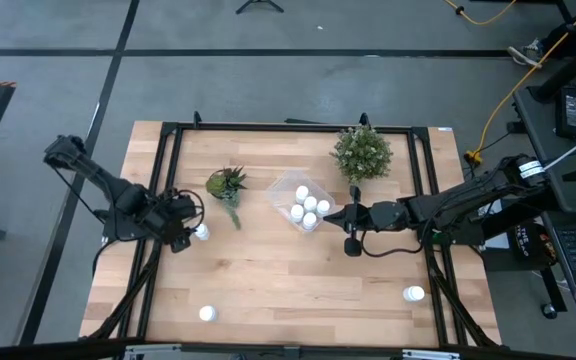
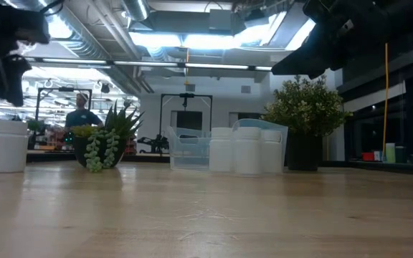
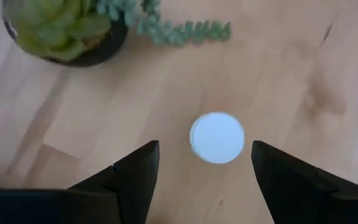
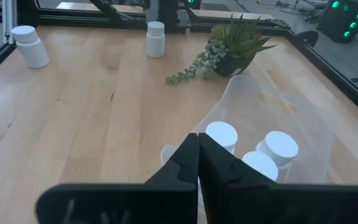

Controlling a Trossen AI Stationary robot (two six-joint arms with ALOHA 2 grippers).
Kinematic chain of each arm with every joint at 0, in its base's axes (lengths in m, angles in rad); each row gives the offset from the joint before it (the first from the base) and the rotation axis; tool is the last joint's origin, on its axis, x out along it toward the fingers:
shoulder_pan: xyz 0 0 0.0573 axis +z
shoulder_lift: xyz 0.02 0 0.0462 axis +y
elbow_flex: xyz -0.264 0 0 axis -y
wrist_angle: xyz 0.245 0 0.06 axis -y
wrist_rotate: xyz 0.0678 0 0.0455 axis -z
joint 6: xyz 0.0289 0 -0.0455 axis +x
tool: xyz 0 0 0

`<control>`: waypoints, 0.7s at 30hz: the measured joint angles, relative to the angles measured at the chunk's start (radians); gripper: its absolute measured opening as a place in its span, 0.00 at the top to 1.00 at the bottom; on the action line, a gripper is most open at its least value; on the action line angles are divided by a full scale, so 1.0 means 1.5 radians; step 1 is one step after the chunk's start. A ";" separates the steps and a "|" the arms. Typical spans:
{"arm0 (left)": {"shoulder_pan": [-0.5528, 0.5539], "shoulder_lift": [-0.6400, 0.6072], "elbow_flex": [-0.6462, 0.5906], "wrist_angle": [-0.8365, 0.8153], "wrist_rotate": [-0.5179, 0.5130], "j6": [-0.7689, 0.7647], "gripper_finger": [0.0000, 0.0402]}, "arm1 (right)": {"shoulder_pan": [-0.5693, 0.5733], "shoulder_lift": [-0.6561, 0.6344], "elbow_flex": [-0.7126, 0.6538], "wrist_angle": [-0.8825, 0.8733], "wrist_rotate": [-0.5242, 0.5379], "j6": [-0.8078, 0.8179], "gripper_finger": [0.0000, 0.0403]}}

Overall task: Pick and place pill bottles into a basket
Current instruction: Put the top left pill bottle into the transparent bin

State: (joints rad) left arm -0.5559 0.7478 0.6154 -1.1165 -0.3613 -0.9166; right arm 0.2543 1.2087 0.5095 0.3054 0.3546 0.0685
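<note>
A white pill bottle [image 3: 217,137] stands upright on the wooden table, left of the middle [image 1: 201,232]. My left gripper [image 3: 205,146] hangs over it, pointing down and open, with one finger on each side of the bottle's cap and a gap to both. The clear basket [image 1: 286,187] stands near the table's middle and holds several white bottles [image 4: 282,145]. My right gripper [image 4: 197,144] is shut, with its tips well above the basket's right rim. Two more bottles stand near the front edge, one at the left [image 1: 207,313] and one at the right [image 1: 413,293]. My right gripper has its shut fingertips [image 4: 190,148] well above the basket's rim [image 4: 219,102], coming level from the table's right side. The basket rests on the table.
A small succulent with a trailing stem [image 1: 227,185] stands just beyond the left bottle. A bushy potted plant [image 1: 361,153] stands behind the basket at the right. A black frame [image 1: 268,128] runs round the table. The table's front middle is bare wood.
</note>
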 joint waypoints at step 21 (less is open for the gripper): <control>-0.057 0.048 -0.065 0.079 -0.008 -0.062 0.41 | 0.000 0.000 0.000 0.009 0.000 0.000 0.99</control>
State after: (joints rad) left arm -0.6411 0.8206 0.5173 -0.9974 -0.3737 -1.0103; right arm 0.2539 1.2087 0.5098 0.3183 0.3550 0.0685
